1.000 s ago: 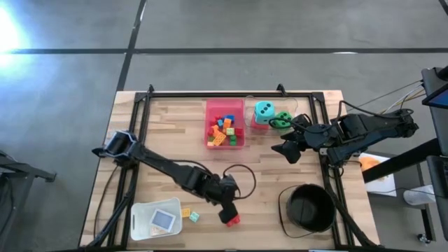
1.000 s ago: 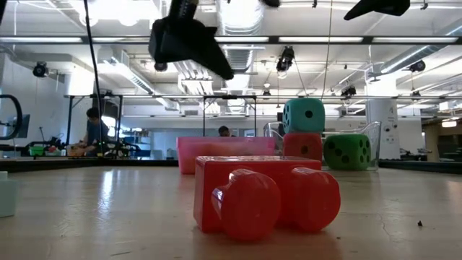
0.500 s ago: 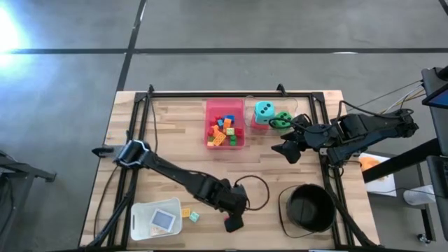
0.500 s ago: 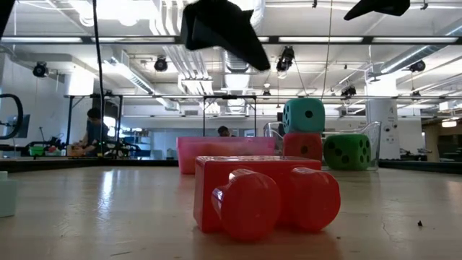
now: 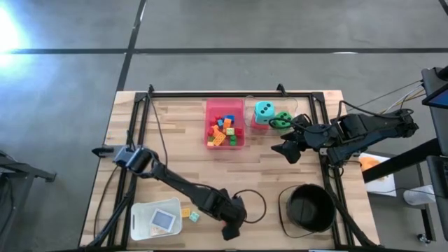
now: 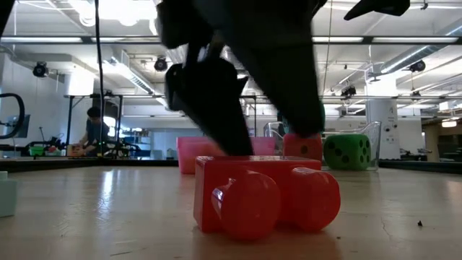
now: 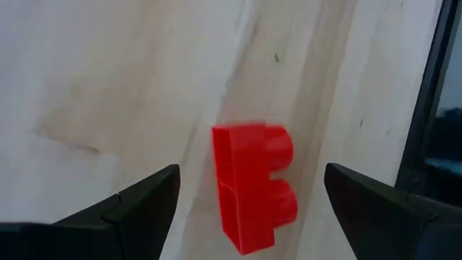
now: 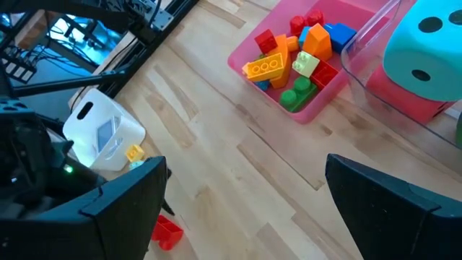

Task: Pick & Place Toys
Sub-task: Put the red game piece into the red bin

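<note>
A red two-stud brick (image 7: 253, 184) lies on its side on the wooden table near the front edge, also close up in the low view (image 6: 263, 195). My left gripper (image 5: 229, 227) hangs open just above it, pointing steeply down, one finger (image 7: 130, 206) on each side of the brick with a gap to it. In the high view the gripper hides the brick. My right gripper (image 5: 285, 150) waits open above the table's right half. Small yellow (image 5: 186, 212) and green (image 5: 194, 218) bricks lie to the left.
A pink tray (image 5: 225, 123) of coloured bricks stands at the far middle. Beside it a clear box holds a teal die (image 5: 264, 110) on a red die (image 6: 302, 144), and a green die (image 5: 282, 119). Near right stands a black bucket (image 5: 310, 208), near left a white container (image 5: 157, 218).
My left gripper has moved toward the table's near edge and down over the red brick, rolling a little, and its fingers now stand on either side of it. It has stayed open. The brick has not moved.
</note>
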